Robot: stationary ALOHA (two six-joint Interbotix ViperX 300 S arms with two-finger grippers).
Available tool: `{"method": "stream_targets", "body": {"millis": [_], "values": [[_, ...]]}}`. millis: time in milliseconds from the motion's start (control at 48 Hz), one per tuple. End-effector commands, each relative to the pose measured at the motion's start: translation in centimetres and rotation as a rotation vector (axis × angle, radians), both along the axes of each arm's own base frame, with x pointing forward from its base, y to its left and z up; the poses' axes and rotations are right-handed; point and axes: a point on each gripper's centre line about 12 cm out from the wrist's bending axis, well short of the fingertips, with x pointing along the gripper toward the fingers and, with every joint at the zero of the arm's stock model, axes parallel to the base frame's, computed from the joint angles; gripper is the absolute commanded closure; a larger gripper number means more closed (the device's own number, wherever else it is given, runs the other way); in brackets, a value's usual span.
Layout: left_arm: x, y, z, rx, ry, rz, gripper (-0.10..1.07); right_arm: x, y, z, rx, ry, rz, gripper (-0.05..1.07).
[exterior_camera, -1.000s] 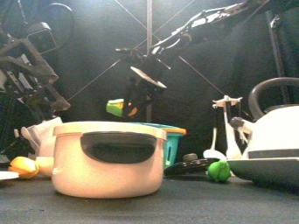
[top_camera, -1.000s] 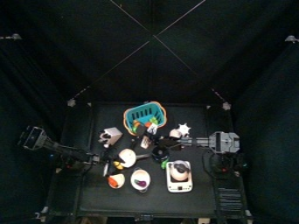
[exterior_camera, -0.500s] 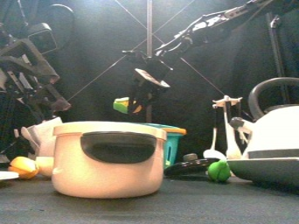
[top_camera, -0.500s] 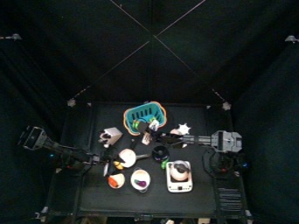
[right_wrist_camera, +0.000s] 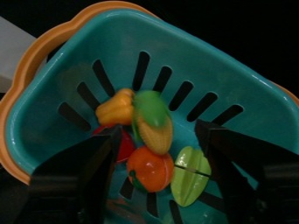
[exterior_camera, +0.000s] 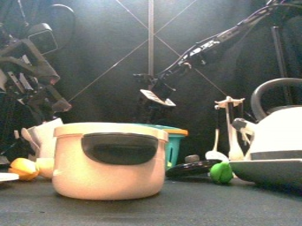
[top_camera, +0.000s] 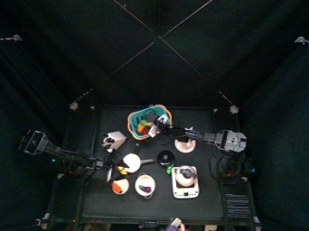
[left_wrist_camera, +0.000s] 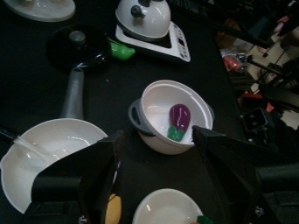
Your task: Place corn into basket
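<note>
Black table (top_camera: 97, 206) with basket (top_camera: 150, 115), pot (exterior_camera: 108, 160), kettle (exterior_camera: 275, 132)

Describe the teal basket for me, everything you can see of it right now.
The basket looks like teal plastic, with slotted, ribbed sides and an orange band under its rounded rim. It stands upright at the table's back edge, below the right gripper, whose open jaws hang above it. Inside lie the corn and other toy foods, orange, red and green.
</note>
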Motion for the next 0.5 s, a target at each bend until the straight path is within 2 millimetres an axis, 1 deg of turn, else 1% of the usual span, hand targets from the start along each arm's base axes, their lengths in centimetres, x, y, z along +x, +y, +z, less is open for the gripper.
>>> {"method": "stream_targets", "body": {"millis": [0,42,104,271,417,479], "values": [[0.4,0.0,0.6,-0.002,-0.021,0.002,0.01,-0.7,0.3,2.9,-0.025,-0.052,0.004,-0.01],[0.5,0.0,0.6,-0.002,-0.02,0.002,0.01,-1.0,0.6,3.1,-0.027,-0.05,0.009,-0.01],[0.5,0.0,0.6,-0.003,-0.02,0.003,0.01,-1.3,1.6,3.2,-0.031,-0.048,0.032,-0.01],[0.5,0.0,0.6,-0.003,-0.021,0.006,0.01,-1.9,3.4,3.7,-0.043,-0.047,0.071,-0.01],[0.5,0.1,0.6,-0.008,-0.02,0.012,0.01,-2.7,5.5,4.4,-0.047,-0.049,0.11,-0.01],[0.4,0.1,0.5,-0.007,-0.017,0.013,0.01,-3.3,7.1,4.6,-0.037,-0.053,0.134,-0.01]]}}
